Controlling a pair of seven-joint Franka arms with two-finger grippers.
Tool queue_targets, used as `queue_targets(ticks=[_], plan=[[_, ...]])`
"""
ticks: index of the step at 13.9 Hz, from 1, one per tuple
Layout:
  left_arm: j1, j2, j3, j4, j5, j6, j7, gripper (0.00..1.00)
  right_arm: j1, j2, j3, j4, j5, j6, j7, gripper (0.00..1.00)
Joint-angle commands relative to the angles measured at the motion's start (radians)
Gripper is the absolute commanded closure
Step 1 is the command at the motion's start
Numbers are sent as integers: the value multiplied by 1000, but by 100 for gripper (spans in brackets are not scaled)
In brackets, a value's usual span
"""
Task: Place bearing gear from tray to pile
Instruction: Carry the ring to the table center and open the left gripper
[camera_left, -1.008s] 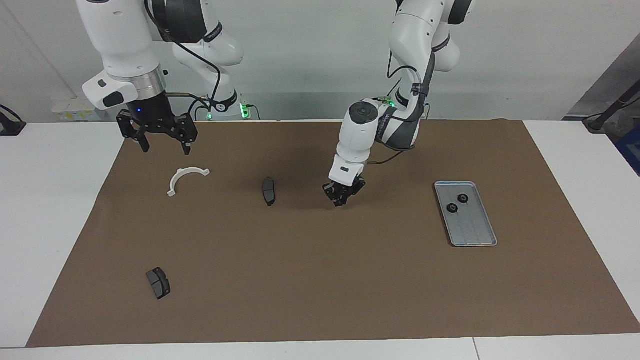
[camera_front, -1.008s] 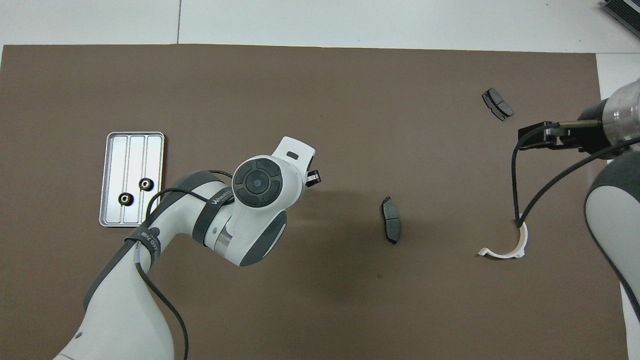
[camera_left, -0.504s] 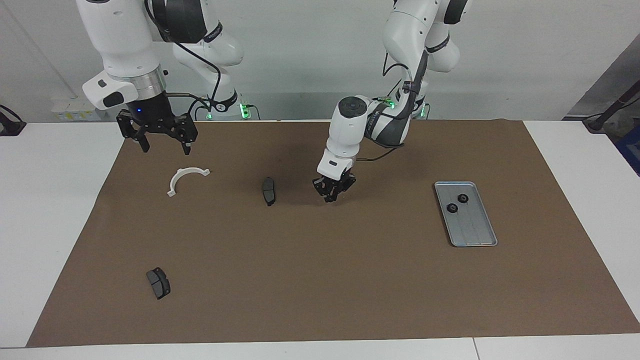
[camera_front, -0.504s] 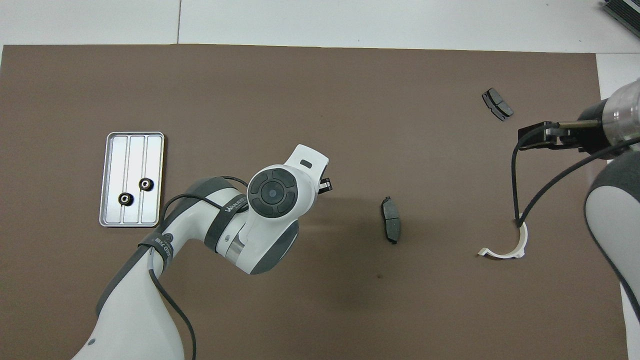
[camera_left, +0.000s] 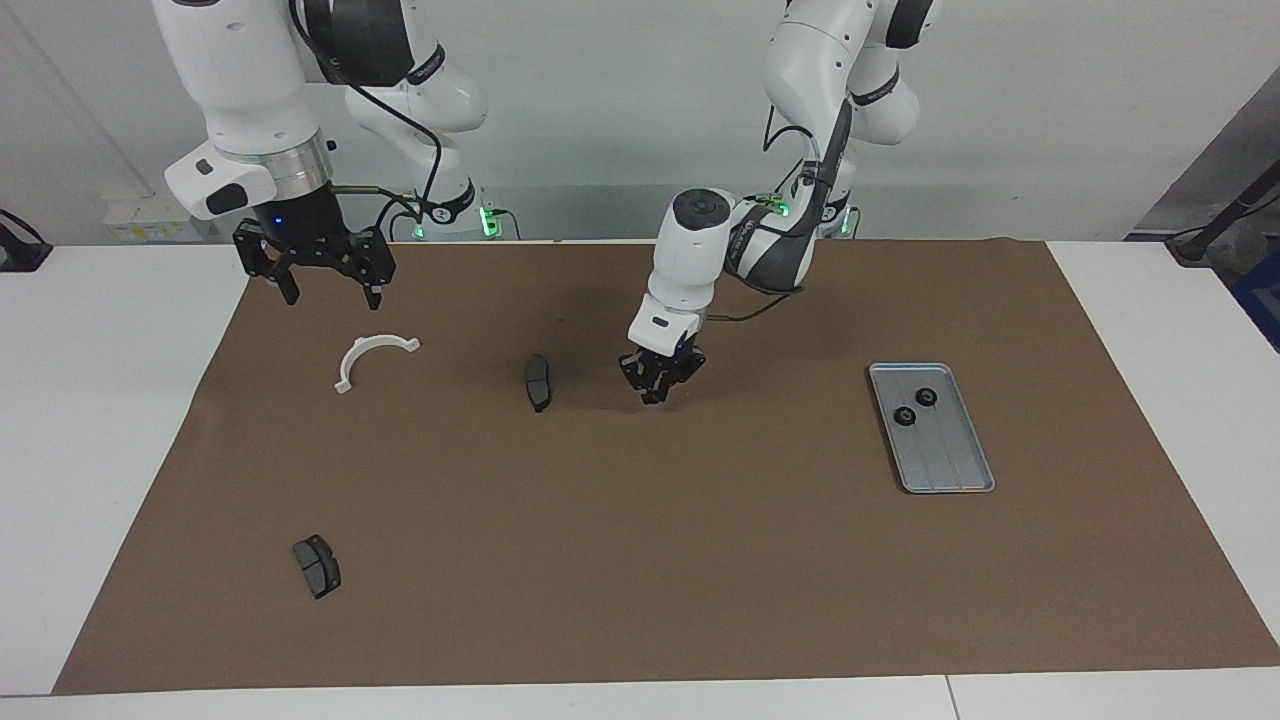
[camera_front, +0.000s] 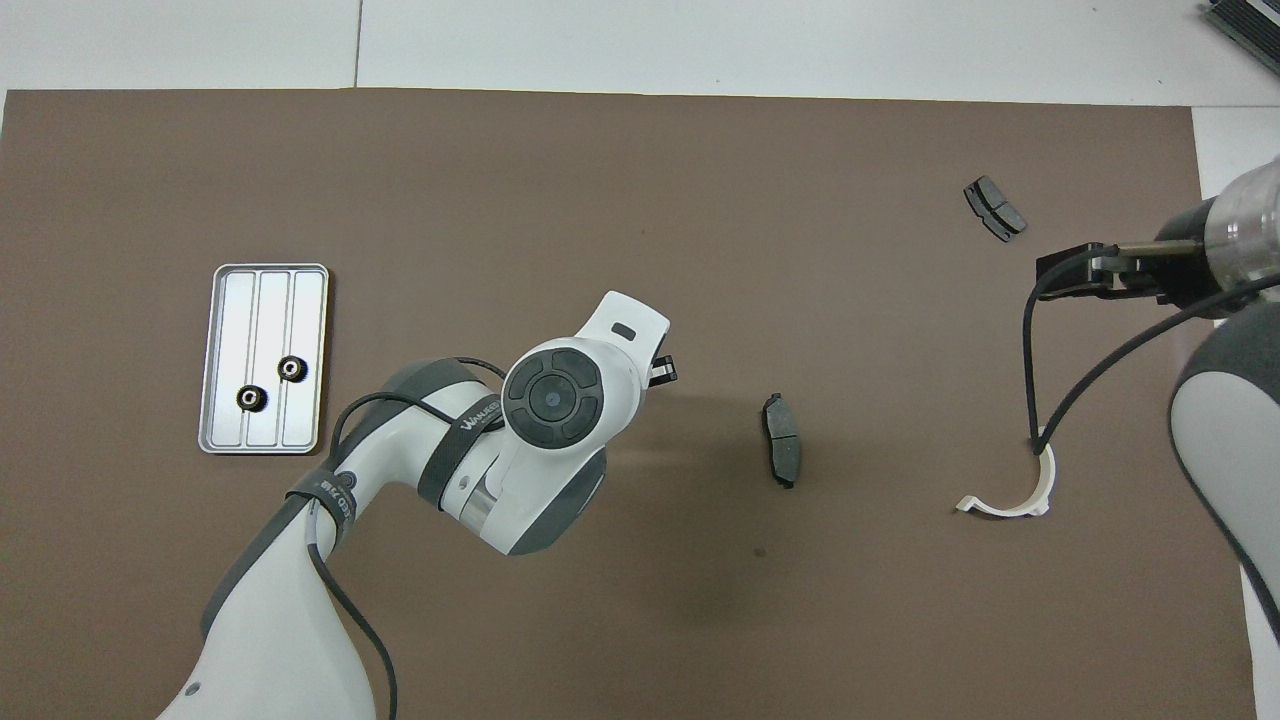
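Facing view: tray lengthwise away from robots, slightly askew.

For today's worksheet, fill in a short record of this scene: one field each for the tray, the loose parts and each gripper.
tray: silver tray at the left arm's end, two black gears in it
loose parts: white bracket; two dark brake pads on the brown mat
left gripper: over the mat between the tray and the nearer pad; hold unclear
right gripper: open, waits above the bracket
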Motion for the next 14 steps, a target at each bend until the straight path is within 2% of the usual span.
queue_targets(ticks=[1,3,4,5,7,10,14], plan=[[-36,-4,14,-6,-4,10,-7,87,1,1,-6,4,21,-19,7,0],[-36,-5,14,-9,-4,10,-5,86,1,1,-6,4,21,-19,7,0],[-36,-5,14,-9,-4,10,-5,75,1,1,-6,4,21,-19,7,0],[-36,-5,14,-9,-4,12,-5,52,1,1,-6,4,21,-19,7,0],[-37,-5,14,-9,-4,12,-7,27,1,1,-6,5,21,-19,7,0],[-43,-4,14,-8,-4,13,-8,10,1,1,-6,5,21,-19,7,0],[4,-1,20,15,6,-2,35,10,1,1,-6,5,21,-19,7,0]])
